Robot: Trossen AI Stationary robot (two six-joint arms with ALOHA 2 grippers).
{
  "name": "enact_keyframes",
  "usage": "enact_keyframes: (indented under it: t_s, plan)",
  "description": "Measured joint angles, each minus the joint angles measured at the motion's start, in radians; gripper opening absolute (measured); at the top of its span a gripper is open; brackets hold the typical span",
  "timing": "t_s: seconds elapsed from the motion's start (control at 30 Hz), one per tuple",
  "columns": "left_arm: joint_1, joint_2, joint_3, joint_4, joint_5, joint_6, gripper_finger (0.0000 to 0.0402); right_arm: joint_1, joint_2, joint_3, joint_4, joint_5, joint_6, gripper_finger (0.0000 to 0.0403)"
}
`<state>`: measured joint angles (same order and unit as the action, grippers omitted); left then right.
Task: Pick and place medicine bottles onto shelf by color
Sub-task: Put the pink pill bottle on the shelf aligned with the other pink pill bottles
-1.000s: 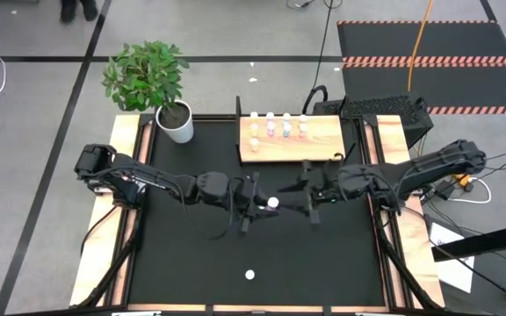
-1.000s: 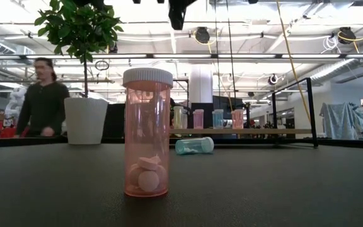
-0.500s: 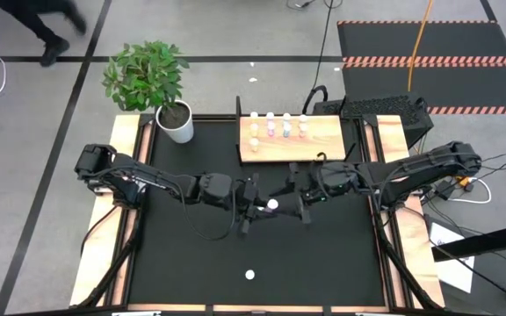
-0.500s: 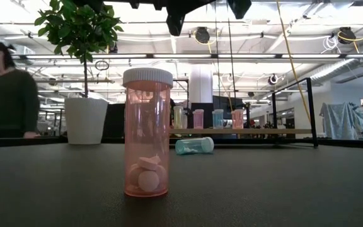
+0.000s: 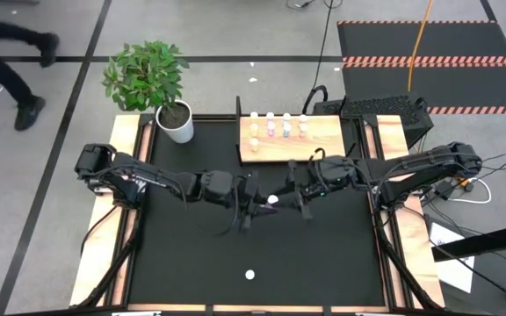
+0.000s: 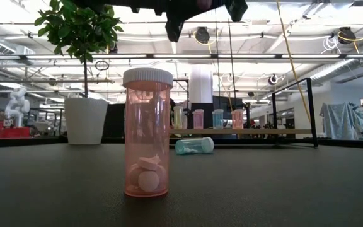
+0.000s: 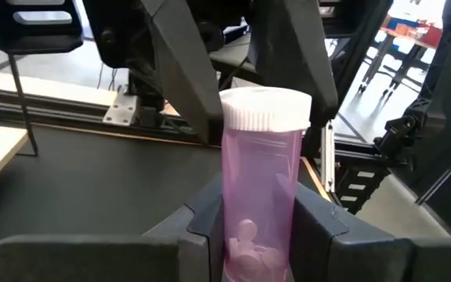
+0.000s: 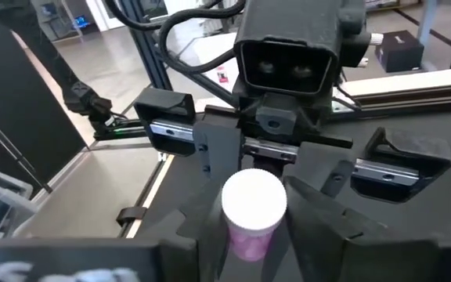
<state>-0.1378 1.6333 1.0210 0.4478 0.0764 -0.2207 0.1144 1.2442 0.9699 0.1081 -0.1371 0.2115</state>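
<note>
Closing in, the right claw [image 5: 281,198] now flanks the purple bottle [image 7: 261,188] clenched in the left claw [image 5: 260,203]; its grip is unclear.

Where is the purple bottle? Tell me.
High view: mid-table, the purple bottle is held up between the left gripper and right gripper, near the shelf.

We found the two grippers meeting over the middle of the table [image 5: 191,263] — the left gripper [image 5: 255,207] from the left, the right gripper [image 5: 292,197] from the right — with one bottle [image 5: 272,201] between them. Behind them the shelf [image 5: 323,140] lay at the far edge, a row of bottles [image 5: 278,128] standing on it, and the plant pot [image 5: 178,121] stood to its left. Nearer the front edge, well apart from the arms, another bottle [image 5: 249,275] stood alone, and a further bottle [image 6: 194,145] lay on its side just before the shelf.
</note>
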Motion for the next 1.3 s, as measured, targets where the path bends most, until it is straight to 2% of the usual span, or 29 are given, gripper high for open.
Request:
enact_keyframes:
  t_s: [0.1,0.2,0.33,0.47,0.6,0.7,0.83,0.9,1.17,1.3]
  plan:
    - [0.010,0.000,0.000,-0.001,0.002,-0.020,0.0105,-0.011,0.000,0.000,-0.005,-0.004,-0.003,0.0112]
    - [0.025,0.000,0.000,-0.005,0.002,-0.102,0.0131,-0.025,0.000,0.000,-0.016,0.002,-0.023,0.0113]
    - [0.048,0.000,0.000,-0.003,0.002,-0.200,0.0194,-0.059,0.000,0.000,-0.018,0.005,-0.026,0.0126]
    - [0.070,0.000,0.000,-0.028,0.002,-0.198,0.0267,-0.107,0.000,0.001,-0.038,0.010,-0.071,0.0125]
    - [0.096,-0.039,0.000,-0.312,0.018,-0.300,0.0325,-0.180,-0.011,0.001,-0.042,0.038,-0.115,0.0123]
    - [0.097,-0.062,-0.002,-0.637,0.021,-0.374,0.0351,-0.231,-0.013,0.002,-0.041,0.034,-0.154,0.0123]
    - [0.096,-0.062,-0.002,-0.914,0.001,-0.466,0.0364,-0.310,0.011,0.003,-0.060,0.037,-0.269,0.0123]
    - [0.096,-0.062,-0.006,-0.962,-0.003,-0.474,0.0364,-0.360,0.048,0.002,-0.074,0.067,-0.334,0.0123]
    - [0.084,-0.063,-0.093,-0.861,-0.017,-0.568,0.0365,-0.528,0.218,0.001,0.023,0.079,-0.385,0.0123]
    - [0.082,-0.063,-0.132,-0.854,-0.058,-0.680,0.0365,-0.575,0.280,0.001,0.042,0.015,-0.389,0.0123]
